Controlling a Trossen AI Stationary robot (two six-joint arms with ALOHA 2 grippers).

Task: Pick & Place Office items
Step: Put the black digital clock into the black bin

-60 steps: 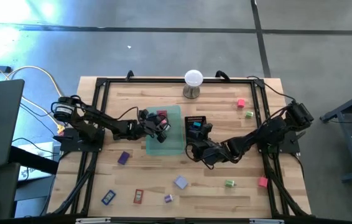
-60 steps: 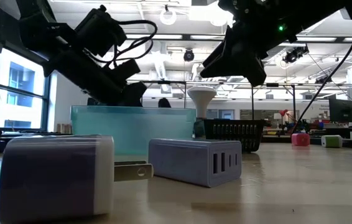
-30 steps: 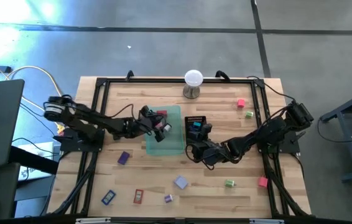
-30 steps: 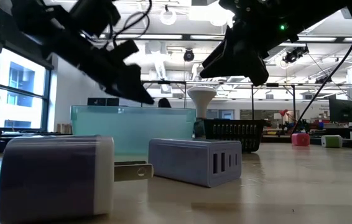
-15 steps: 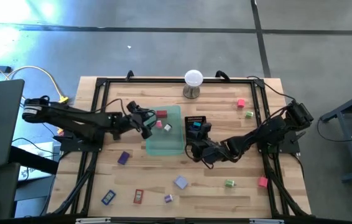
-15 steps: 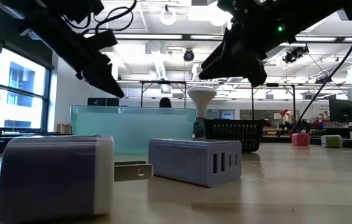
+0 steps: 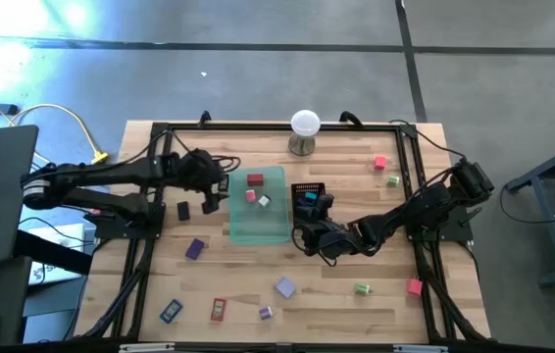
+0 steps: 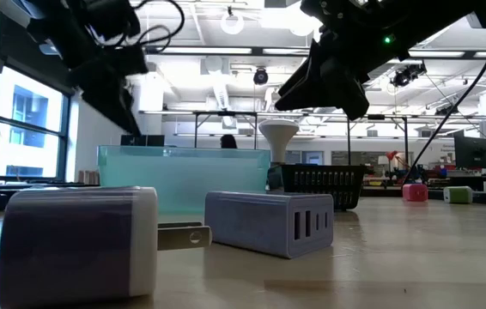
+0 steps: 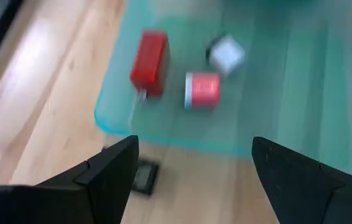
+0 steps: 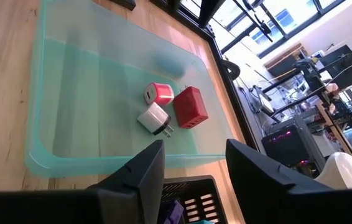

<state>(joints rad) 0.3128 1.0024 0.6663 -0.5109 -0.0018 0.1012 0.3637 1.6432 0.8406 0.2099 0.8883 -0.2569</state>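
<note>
Right wrist view: red block (image 10: 190, 106), pink cube (image 10: 160, 93), white plug (image 10: 155, 119).

Ahead of the right gripper (image 10: 191, 163) lies a see-through green tray (image 10: 70, 106) on the wooden table (image 10: 2, 37). Three small chargers sit close together inside it: a pink one (image 10: 158, 94), a white one (image 10: 154, 119) with metal prongs, and a red block (image 10: 190, 106). The gripper's two dark fingers (image 10: 140, 180) stand apart with nothing between them. Just under them is the rim of a black mesh tray (image 10: 191, 194).
</note>
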